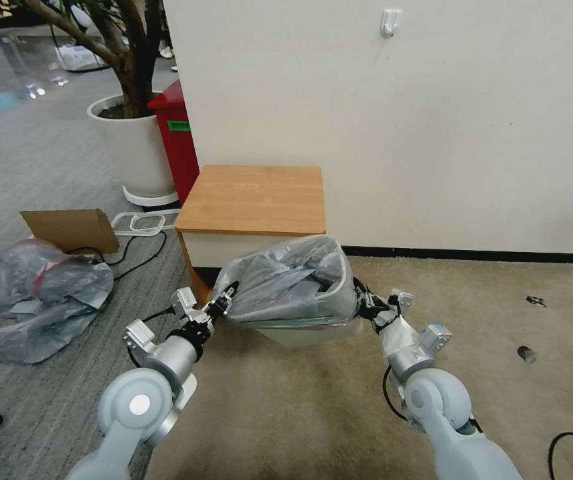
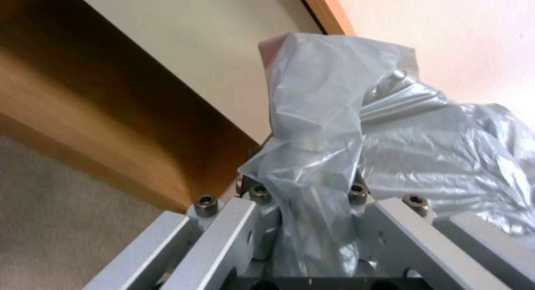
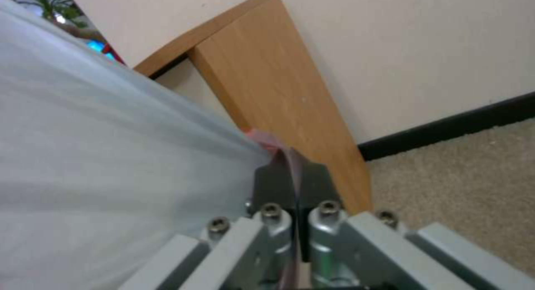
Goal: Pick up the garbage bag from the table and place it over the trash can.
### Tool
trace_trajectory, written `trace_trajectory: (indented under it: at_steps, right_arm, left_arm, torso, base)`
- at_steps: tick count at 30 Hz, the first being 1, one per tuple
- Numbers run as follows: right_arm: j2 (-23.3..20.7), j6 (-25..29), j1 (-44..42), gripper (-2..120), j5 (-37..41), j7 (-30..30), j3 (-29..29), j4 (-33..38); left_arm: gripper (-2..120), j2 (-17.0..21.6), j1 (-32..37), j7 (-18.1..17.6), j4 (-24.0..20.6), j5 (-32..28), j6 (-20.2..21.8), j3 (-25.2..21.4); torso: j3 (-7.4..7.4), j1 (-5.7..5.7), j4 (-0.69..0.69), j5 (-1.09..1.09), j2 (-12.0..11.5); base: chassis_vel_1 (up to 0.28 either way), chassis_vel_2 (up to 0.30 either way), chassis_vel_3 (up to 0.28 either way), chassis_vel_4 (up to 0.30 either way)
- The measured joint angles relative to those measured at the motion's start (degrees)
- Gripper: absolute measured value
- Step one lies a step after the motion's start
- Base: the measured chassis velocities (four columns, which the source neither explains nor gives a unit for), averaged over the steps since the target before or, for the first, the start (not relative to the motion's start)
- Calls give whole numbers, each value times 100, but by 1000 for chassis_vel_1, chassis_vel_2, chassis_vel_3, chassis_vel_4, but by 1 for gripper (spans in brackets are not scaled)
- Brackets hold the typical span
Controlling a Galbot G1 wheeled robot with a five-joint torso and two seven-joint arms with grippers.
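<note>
We seem to be in an office or lobby, carpet (image 1: 286, 413), white wall (image 1: 433, 120), potted tree (image 1: 129, 100) upper left, glossy floor (image 1: 6, 73) beyond.

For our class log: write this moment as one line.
left tool: shut on garbage bag | right tool: shut on bag | bag over trash can

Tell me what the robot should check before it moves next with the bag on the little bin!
1. Left gripper pinching the garbage bag: ok, plastic runs between its fingers.
2. Right gripper pinching the bag's pink rim: ok, shut on it.
3. Bag stretched between both grippers above the trash can: ok.
4. Bag rim pulled down all round the can's edge: cannot tell, the far side is hidden.
5. Table top bare, bag off it: ok.
</note>
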Motion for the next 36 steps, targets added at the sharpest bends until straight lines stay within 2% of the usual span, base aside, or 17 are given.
trace_trajectory:
  at_steps: [3, 5, 9, 10, 14, 15, 19, 20, 22, 23, 25, 26, 28, 29, 30, 33, 36]
  right_arm:
    - [-30, -40, -188, 17, 73, 107, 36, 255]
    - [-56, -30, -293, 21, 67, 120, 49, 355]
    - [-161, 48, -665, 38, 127, 143, 115, 709]
    - [-161, 48, -665, 38, 127, 143, 115, 709]
    - [-316, 75, -757, 57, 390, 381, 304, 1347]
    - [-316, 75, -757, 57, 390, 381, 304, 1347]
    - [-1103, -169, -319, 75, 473, 258, 204, 2055]
    - [-1103, -169, -319, 75, 473, 258, 204, 2055]
    - [-1499, -310, -80, 80, 475, 107, 25, 2212]
    - [-1934, -571, 278, 81, 445, 15, -341, 2382]
    - [-2564, -986, 903, 73, 434, 31, -1146, 2494]
    - [-2564, -986, 903, 73, 434, 31, -1146, 2494]
    - [-2949, -1373, 1674, 65, 421, 63, -2009, 2476]
    - [-3033, -1539, 2055, 59, 367, 85, -2447, 2418]
    - [-3033, -1539, 2055, 59, 367, 85, -2447, 2418]
    - [-3058, -1889, 3085, 43, -14, 154, -3722, 2135]
    - [-3121, -2227, 3438, 35, -50, 200, -4100, 2073]
  left_arm:
    - [7, 27, -46, -25, 103, 201, 8, 23]
    - [7, 39, -56, -28, 163, 319, 17, 32]
    - [7, 77, -46, -56, 318, 541, 73, 36]
    - [7, 77, -46, -56, 318, 541, 73, 36]
    - [7, 157, -10, -89, 368, 854, 95, 76]
    - [7, 157, -10, -89, 368, 854, 95, 76]
    - [7, 359, -7, -89, 383, 1548, 75, 300]
    - [7, 359, -7, -89, 383, 1548, 75, 300]
    - [7, 435, -7, -89, 378, 1769, 58, 376]
    - [7, 495, -10, -89, 347, 2059, 35, 465]
    - [7, 531, -19, -90, 305, 2591, -35, 603]
    - [7, 531, -19, -90, 305, 2591, -35, 603]
    - [7, 541, -19, -80, 262, 3084, -107, 729]
    - [7, 551, -17, -70, 236, 3268, -135, 787]
    - [7, 551, -17, -70, 236, 3268, -135, 787]
    - [7, 595, 1, -25, 126, 3734, -225, 921]
    - [7, 615, -1, 75, 94, 4001, -300, 938]
  torso:
    - [0, 0, -1, -1, 0]
    - [0, 0, 0, -1, 0]
    - [0, 0, -1, -1, 0]
    - [0, 0, -1, -1, 0]
    - [-1, 0, -1, 1, 0]
    - [-1, 0, -1, 1, 0]
    - [-1, 0, -1, 0, 0]
    - [-1, 0, -1, 0, 0]
    - [0, 0, -1, 0, 0]
    - [-1, 0, 0, -1, 0]
    - [0, 0, 0, 0, 0]
    - [0, 0, 0, 0, 0]
    - [0, 0, 1, -2, 0]
    - [0, 0, 1, -1, 0]
    - [0, 0, 1, -1, 0]
    - [0, 0, 2, 0, 0]
    - [0, 0, 1, 0, 0]
  base:
    - [0, 0, 0, 0]
    - [0, 0, 0, 0]
    - [0, 0, 0, 0]
    - [0, 0, 0, 0]
    - [0, 0, 0, 0]
    - [0, 0, 0, 0]
    - [0, 0, 0, 0]
    - [0, 0, 0, 0]
    - [0, 0, 0, 0]
    - [0, 0, 0, 0]
    - [0, 0, 0, 0]
    - [0, 0, 0, 0]
    - [0, 0, 0, 0]
    - [0, 0, 0, 0]
    - [0, 0, 0, 0]
    - [0, 0, 0, 0]
    - [0, 0, 0, 0]
